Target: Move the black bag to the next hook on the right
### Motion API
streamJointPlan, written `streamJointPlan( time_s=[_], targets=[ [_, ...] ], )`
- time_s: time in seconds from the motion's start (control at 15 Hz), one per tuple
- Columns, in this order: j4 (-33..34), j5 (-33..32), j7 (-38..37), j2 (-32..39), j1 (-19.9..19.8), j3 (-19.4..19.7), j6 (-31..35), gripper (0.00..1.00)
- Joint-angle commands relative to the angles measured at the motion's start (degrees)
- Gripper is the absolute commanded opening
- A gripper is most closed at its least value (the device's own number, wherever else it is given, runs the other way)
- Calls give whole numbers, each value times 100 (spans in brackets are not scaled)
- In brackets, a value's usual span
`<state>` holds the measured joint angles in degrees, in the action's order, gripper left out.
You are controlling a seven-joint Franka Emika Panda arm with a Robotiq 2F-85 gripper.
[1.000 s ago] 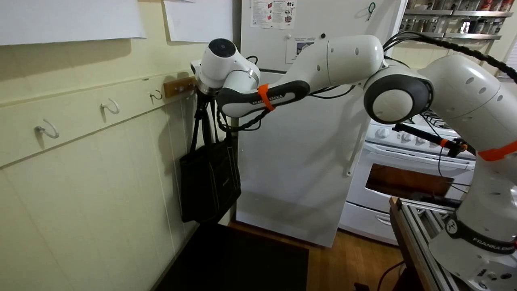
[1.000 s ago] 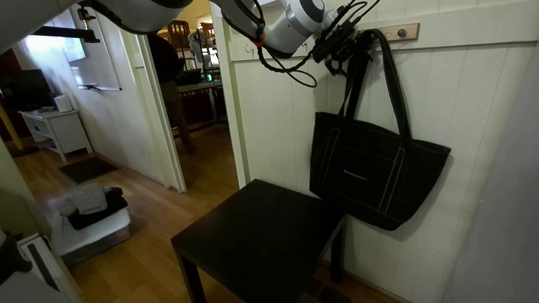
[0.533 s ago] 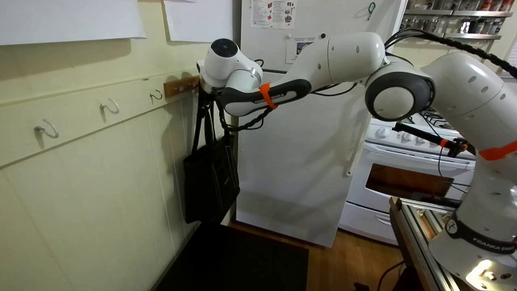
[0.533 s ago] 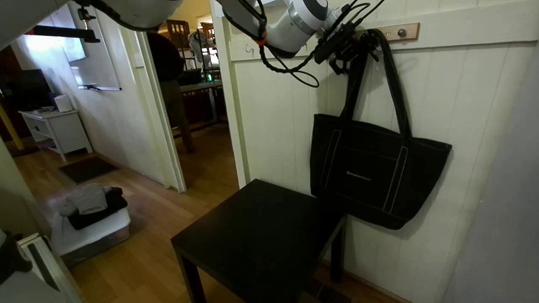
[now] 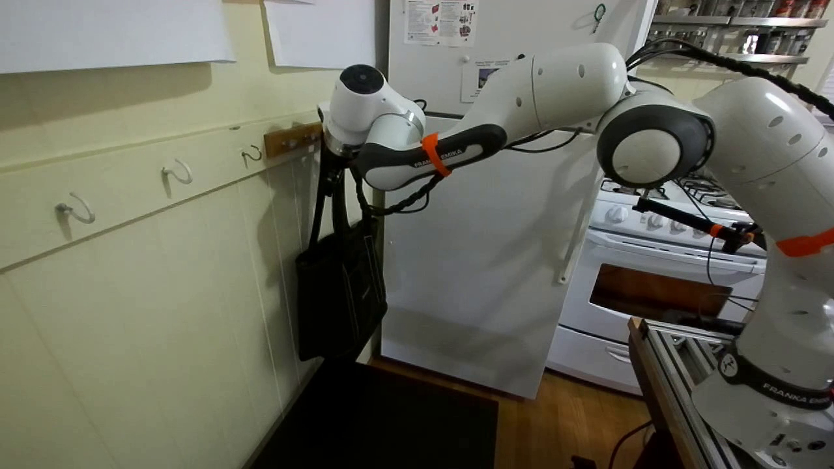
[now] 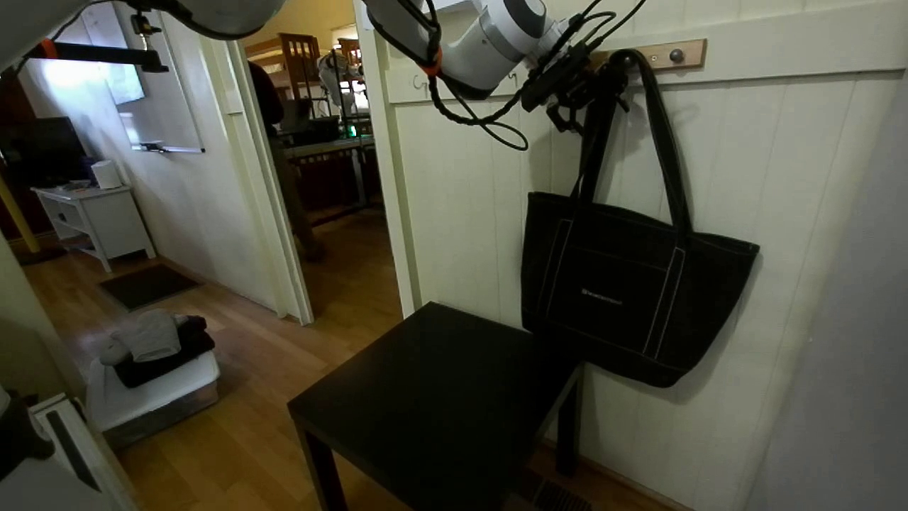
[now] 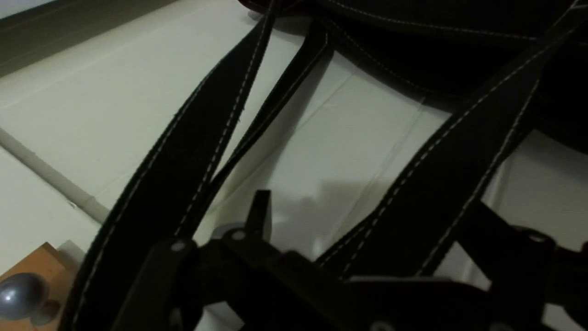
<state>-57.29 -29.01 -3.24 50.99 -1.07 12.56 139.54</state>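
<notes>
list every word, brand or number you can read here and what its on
"FRA… EMIKA": forearm, middle letters under orange tape.
"FRANKA EMIK…": base band, end unclear.
Bag: white lettering, too blurred to read.
Upper paper and lower paper on fridge: print too small.
No numbers readable.

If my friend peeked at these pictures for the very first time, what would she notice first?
Probably the big white robot arm, stretched across an exterior view from the right edge to the wall on the left. Next comes the large black bag, hanging by its long straps against that pale wall. The black table, below and left of the bag in an exterior view, may catch her eye too.
</notes>
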Motion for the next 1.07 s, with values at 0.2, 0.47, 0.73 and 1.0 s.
streamJointPlan(
  time_s=[0.2,0.47,0.73,1.0],
  targets=[
    [-1377,-41,-246,-839,337,259,86,100],
    [-1830,-50,-590,-1081,414,324,171,100],
    [-2224,-67,-842,-1282,465,360,240,100],
    [-2685,-184,-986,-1632,553,398,276,100]
  ],
)
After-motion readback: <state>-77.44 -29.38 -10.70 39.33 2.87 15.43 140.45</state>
